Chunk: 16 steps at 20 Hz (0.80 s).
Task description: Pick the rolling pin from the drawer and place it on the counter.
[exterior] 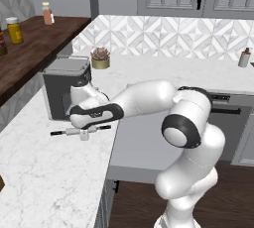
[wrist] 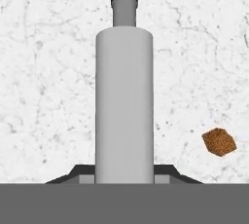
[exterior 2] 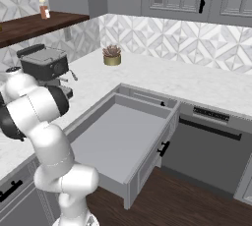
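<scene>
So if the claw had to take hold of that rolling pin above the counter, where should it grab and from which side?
Probably the thick middle barrel of the rolling pin, coming straight down from above. It is held in the claw above the counter, and the thin dark handles look too slim to hold steadily. The claw sits at mid-barrel, jaws flanking it.

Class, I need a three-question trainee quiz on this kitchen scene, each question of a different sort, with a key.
1. True or false: the rolling pin lies inside the drawer.
2. What stands on the counter right behind the hand? A) coffee machine B) potted plant C) kettle
3. Fill in: the small brown cube in the hand view lies on the ____.

Key: 1. False; it is over the counter at the hand, and the drawer is open with nothing visible inside. 2. A. 3. counter.
</scene>
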Motion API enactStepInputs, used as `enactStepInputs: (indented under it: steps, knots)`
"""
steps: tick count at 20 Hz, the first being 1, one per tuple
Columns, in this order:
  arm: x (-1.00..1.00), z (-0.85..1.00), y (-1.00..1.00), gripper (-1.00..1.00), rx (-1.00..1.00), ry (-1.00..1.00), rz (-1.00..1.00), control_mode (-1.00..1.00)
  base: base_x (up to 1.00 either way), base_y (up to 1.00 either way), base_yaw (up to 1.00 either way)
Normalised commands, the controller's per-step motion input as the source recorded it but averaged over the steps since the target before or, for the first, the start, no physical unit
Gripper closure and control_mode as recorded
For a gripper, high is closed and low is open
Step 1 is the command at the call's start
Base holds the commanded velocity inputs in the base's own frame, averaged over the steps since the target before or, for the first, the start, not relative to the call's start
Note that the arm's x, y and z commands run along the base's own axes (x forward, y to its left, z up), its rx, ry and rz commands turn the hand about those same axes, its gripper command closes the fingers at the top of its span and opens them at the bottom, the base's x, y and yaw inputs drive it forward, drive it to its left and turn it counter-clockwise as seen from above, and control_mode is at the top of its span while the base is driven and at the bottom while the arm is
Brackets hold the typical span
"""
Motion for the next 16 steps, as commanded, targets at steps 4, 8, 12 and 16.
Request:
enactStepInputs:
  steps: [4, 8, 12, 16]
  knots:
    - [0.07, -0.44, 0.21, 1.0, 0.08, 0.05, 0.0, -1.0, 0.0, 0.0, 0.0]
    - [0.22, -0.72, 0.16, 1.0, 0.0, 0.14, 0.0, -1.0, 0.0, 0.0, 0.0]
    - [0.12, -0.64, 0.24, 1.0, 0.0, 0.14, 0.0, -1.0, 0.0, 0.0, 0.0]
    - [0.06, -0.05, 0.26, -1.0, -0.05, 0.13, 0.0, -1.0, 0.0, 0.0, 0.0]
